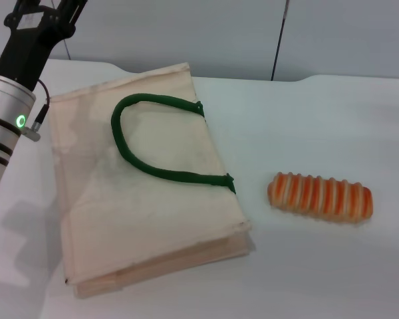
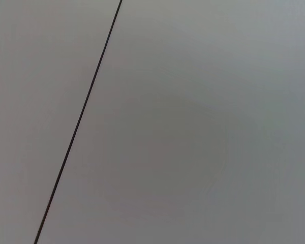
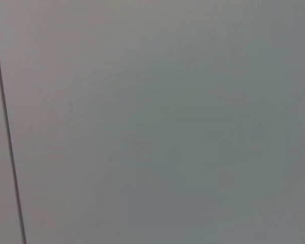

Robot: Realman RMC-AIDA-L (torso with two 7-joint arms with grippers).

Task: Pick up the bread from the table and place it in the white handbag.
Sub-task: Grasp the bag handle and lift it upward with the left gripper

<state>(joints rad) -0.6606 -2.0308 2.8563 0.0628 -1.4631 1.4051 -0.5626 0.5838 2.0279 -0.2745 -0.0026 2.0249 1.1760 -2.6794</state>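
The bread (image 1: 320, 197), an orange loaf with cream stripes, lies on the white table (image 1: 306, 113) at the right, a short gap from the bag. The white handbag (image 1: 153, 212) lies flat in the middle-left, with its dark green handle (image 1: 143, 166) on top. My left arm (image 1: 10, 106) stands raised at the far left, beyond the bag's left edge. The black base of its gripper (image 1: 43, 20) reaches the picture's top edge, well away from the bread. My right arm is out of view. Both wrist views show only a grey wall.
A grey wall with a dark vertical seam (image 1: 279, 40) stands behind the table's far edge. The same kind of seam shows in the left wrist view (image 2: 79, 122) and the right wrist view (image 3: 7, 127). Bare tabletop lies around the bread.
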